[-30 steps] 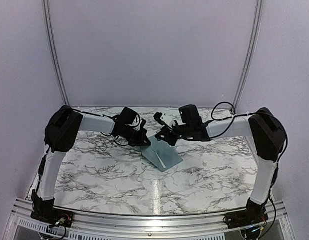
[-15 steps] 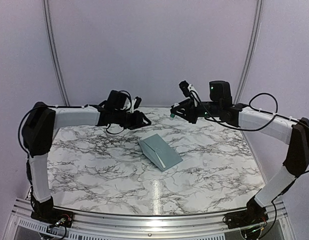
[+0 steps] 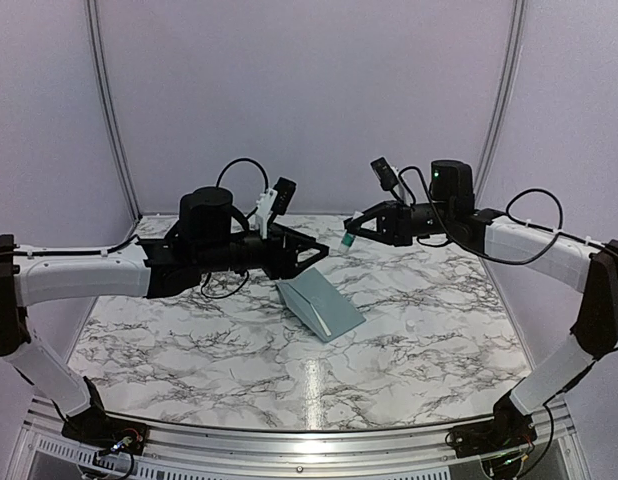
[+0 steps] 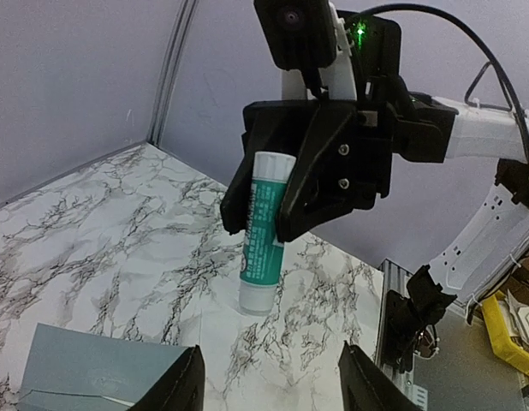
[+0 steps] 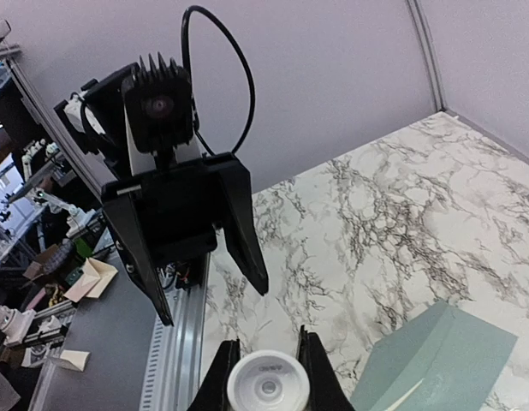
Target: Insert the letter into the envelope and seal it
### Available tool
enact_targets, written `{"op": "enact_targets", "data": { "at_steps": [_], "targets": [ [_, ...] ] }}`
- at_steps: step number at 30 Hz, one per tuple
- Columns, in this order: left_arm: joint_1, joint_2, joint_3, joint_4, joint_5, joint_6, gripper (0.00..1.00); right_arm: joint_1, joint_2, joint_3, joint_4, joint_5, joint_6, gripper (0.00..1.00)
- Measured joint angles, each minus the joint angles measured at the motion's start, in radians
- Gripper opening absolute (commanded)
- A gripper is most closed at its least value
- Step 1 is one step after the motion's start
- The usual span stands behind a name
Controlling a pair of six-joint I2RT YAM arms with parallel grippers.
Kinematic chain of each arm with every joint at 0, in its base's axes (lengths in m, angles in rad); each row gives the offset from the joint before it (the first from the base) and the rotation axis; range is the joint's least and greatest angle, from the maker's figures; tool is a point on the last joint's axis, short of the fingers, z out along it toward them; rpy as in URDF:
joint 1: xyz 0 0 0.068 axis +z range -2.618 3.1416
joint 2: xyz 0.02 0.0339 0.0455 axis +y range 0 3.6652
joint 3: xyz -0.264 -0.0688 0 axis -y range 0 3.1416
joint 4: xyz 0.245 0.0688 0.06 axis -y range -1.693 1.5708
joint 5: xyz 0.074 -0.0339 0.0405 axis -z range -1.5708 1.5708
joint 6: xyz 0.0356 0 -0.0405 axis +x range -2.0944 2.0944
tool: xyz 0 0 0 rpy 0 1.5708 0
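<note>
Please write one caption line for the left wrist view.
Right claw holds a white-green glue stick above the marble table, envelope below.

This is a robotics lab test cell: a marble-patterned worktop (image 3: pixel 239 350) edged with an aluminium rail (image 3: pixel 289 440), enclosed by plain lilac walls (image 3: pixel 309 100) on a tube frame (image 3: pixel 107 110). Beyond the cell, the wrist views show a yellow bin (image 4: pixel 514 321) and cluttered benches (image 5: pixel 42 282).

A white-and-green glue stick (image 4: pixel 263 235) hangs upright above the marbled surface (image 3: pixel 209 340) (a small white speck (image 3: pixel 413 326) lies there)
</note>
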Motion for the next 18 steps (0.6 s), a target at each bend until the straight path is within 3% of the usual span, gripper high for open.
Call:
{"op": "enact_targets", "data": {
  "at_steps": [6,18],
  "targets": [
    [-0.027,0.030,-0.008,0.018,-0.013,0.038,0.58,0.000,0.017,-0.048,0.135,-0.106,0.167,0.04],
    [-0.031,0.191,0.106,0.024,0.060,0.038,0.51,-0.004,0.026,-0.080,0.195,-0.127,0.231,0.05]
  ]
}}
